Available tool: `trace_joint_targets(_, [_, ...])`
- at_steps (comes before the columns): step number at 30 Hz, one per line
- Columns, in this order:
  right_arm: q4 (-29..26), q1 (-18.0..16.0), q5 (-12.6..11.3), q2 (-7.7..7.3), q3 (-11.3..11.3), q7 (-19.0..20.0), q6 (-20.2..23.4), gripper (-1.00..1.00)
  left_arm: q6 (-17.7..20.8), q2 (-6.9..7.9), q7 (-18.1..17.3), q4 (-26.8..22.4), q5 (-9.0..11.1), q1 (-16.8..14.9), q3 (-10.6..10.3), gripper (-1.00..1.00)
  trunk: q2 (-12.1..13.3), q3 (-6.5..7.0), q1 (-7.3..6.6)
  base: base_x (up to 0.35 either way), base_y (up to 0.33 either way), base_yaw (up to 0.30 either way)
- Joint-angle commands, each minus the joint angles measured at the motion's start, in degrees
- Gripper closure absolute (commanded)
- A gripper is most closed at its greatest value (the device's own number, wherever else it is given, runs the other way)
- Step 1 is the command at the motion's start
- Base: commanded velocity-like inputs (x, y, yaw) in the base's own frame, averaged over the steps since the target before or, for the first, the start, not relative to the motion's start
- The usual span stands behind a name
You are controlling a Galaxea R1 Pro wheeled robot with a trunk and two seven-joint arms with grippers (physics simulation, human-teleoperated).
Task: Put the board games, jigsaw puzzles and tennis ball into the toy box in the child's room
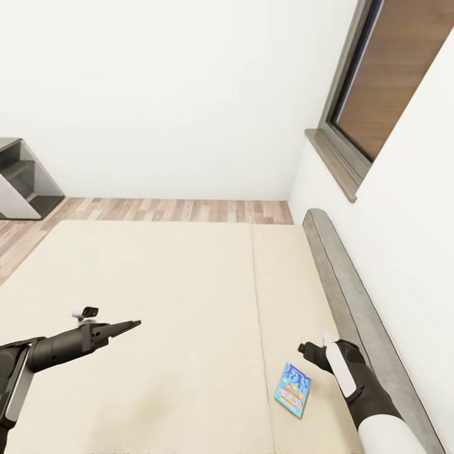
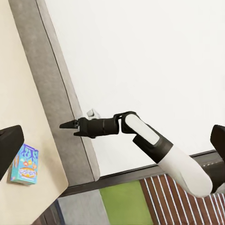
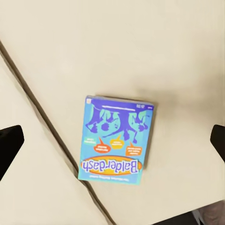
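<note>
- Head view: the bed point(image 1: 157, 296) is taking up the foreground, its seam running down the right part. One board game point(image 1: 293, 389), small and blue, is lying flat on the mattress just right of the seam, near the grey headboard point(image 1: 353, 296). Judging from this, at least this game is waiting to be collected.
- Head view: the right hand point(image 1: 305, 349) is hovering just above and beside the game, not touching it; whether its fingers are spread cannot be told here. The left hand point(image 1: 129, 326) is reaching out level over bare mattress, well apart from the game, fingers spread wide.
- Left wrist view: the right hand point(image 2: 65, 125) is pointing out over the headboard point(image 2: 70, 117), fingers parted; the game point(image 2: 24, 165) is sitting below it on the bed.
- Right wrist view: the game point(image 3: 115, 139), lettered Balderdash, is lying flat beside the seam, directly beneath, ungrasped.
</note>
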Motion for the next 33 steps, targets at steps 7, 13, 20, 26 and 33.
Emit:
trace_joint_targets(7, [0.1,-0.1,-0.7,-0.1,0.1,-0.4,-1.3,-1.0,0.7,-0.36,-0.2,-2.3,0.0,0.0,0.1,-1.0,-0.1,-0.73,0.03,0.0,0.0,0.0])
trace_joint_targets(13, [0.2,0.0,-0.8,-0.15,0.1,-0.3,-1.8,-1.0,0.5,-1.15,-0.2,-2.5,-0.1,0.0,-0.8,-1.0,-0.1,-1.27,0.03,0.0,0.0,0.0])
trace_joint_targets(20, [0.2,0.0,-0.8,-0.16,0.2,-0.3,-1.9,-1.0,0.4,-1.22,-0.2,-2.6,-0.1,0.0,-1.2,-1.0,-0.1,-1.9,0.03,0.0,0.0,0.0])
trace_joint_targets(26, [0.2,0.0,-0.9,-0.11,0.3,-0.3,-2.0,-1.0,0.4,-0.96,-0.2,-2.6,-0.1,0.0,-1.0,-1.0,-0.1,-2.44,0.03,0.0,0.0,0.0])
trace_joint_targets(33, [0.1,0.0,-0.9,-0.17,0.3,-0.3,-2.0,-1.0,0.4,-0.9,-0.2,-2.6,0.0,0.0,-0.9,-1.0,-0.1,-3.07,0.03,0.0,0.0,0.0])
